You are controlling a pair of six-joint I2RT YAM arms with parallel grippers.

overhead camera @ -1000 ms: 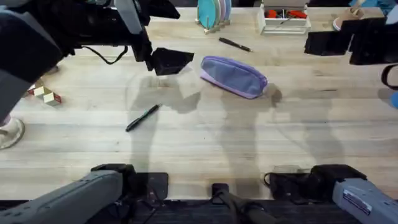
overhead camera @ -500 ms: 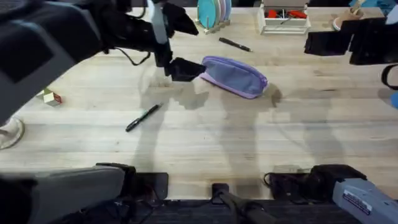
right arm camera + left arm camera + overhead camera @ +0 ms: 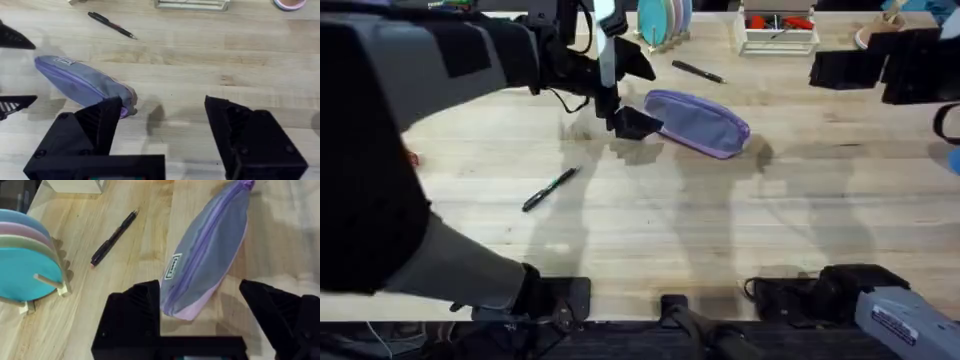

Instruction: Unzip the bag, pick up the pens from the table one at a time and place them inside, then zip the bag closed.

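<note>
Lavender bag (image 3: 202, 260) end between spread left jaws; right jaws apart.

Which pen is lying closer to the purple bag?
The pen on the far side of the bag, near the plate rack. The other pen lies farther off, out on the open table toward the arms' bases.

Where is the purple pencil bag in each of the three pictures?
Overhead: the bag lies at upper middle, right beside the left arm's fingers.
Left wrist: the bag runs diagonally from upper right down to between the fingers.
Right wrist: the bag sits at middle left.
Shared landmark: the black pen near it.
</note>
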